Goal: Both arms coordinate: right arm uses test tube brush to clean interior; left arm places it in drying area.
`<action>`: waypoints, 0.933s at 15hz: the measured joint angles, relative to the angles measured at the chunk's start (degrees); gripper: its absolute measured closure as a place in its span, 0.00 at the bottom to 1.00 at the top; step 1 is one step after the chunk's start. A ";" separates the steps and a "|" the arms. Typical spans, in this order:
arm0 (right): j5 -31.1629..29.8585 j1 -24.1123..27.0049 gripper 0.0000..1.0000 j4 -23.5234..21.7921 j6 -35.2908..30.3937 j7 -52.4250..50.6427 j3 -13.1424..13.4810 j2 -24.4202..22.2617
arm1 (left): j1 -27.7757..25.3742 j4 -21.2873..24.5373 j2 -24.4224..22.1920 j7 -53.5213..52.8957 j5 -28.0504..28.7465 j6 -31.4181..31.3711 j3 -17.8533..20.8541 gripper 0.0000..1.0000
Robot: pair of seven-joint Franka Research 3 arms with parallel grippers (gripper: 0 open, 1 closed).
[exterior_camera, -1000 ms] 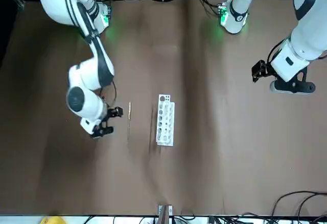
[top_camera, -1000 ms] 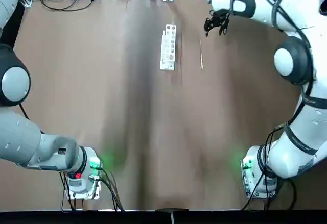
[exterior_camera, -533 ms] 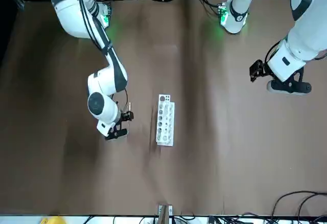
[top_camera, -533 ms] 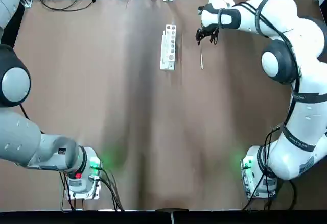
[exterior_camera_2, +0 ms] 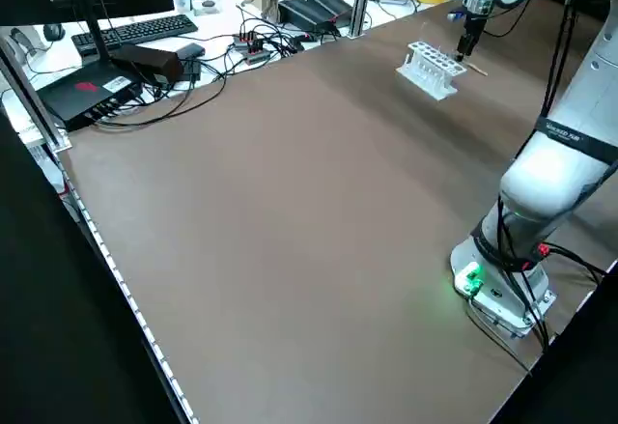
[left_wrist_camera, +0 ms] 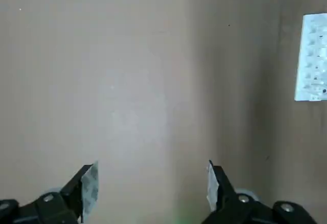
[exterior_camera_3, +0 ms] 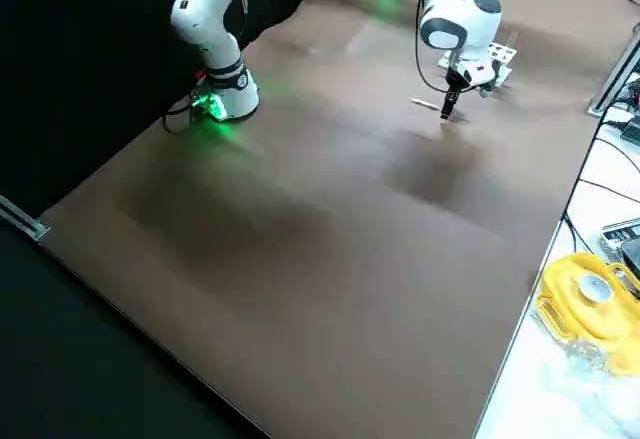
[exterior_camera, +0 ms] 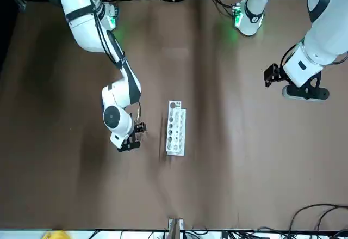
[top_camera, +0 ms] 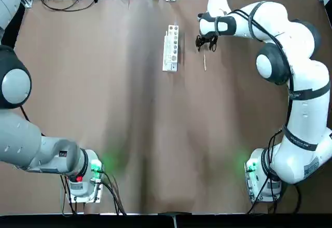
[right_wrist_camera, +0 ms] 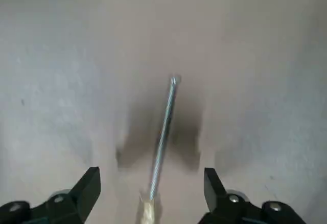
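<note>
Top and front views, right arm (top_camera: 306, 103): reaches from the near right to the far right part of the table (top_camera: 155, 119), bent at its elbow.
Left arm (top_camera: 31, 139): parked on the left side, its end beyond the top view's edge; the front view shows it over the left part of the table.
Rack (top_camera: 170, 49): white, with rows of round holes, lying at the far middle, its long side running near to far, left of the brush.
Right gripper (right_wrist_camera: 152, 196): above the brush at the far right, fingers spread wide, one on each side of it, holding nothing.
Left gripper (left_wrist_camera: 153, 191): over the left of the table, fingers wide apart, nothing between them.
Test tube brush (right_wrist_camera: 162, 140): thin, on the table right of the rack, partly covered by the right gripper in the front view.
</note>
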State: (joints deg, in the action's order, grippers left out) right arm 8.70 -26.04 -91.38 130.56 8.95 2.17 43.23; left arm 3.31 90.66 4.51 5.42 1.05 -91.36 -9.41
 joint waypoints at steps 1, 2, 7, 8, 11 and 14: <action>0.00 -0.07 0.10 1.29 0.00 0.34 0.00 0.80 | 0.00 0.00 0.01 0.00 0.00 0.00 0.00 0.00; 0.00 -0.13 0.11 2.48 0.00 0.57 0.00 1.61 | 0.01 0.00 0.01 0.00 0.00 0.00 -0.01 0.00; -0.04 -0.20 0.13 5.31 0.00 0.63 0.12 4.21 | 0.05 0.00 0.01 -0.02 0.00 0.00 -1.04 0.00; -0.12 -0.19 0.20 5.39 -0.04 0.63 0.37 4.32 | 0.07 0.02 0.01 -0.02 0.00 0.00 -1.17 0.00; -0.08 -0.21 0.41 5.87 -0.41 0.63 0.46 4.32 | 0.10 0.30 0.08 -0.02 0.00 0.00 -1.23 0.00; -0.05 -0.31 0.60 6.33 -0.54 0.63 0.19 4.31 | 0.11 0.55 0.14 -0.02 0.00 0.00 -1.23 0.00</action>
State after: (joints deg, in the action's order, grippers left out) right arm 8.65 -26.35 -85.05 130.02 9.58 2.37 47.54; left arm 3.41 91.21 4.66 5.40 1.05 -91.37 -10.64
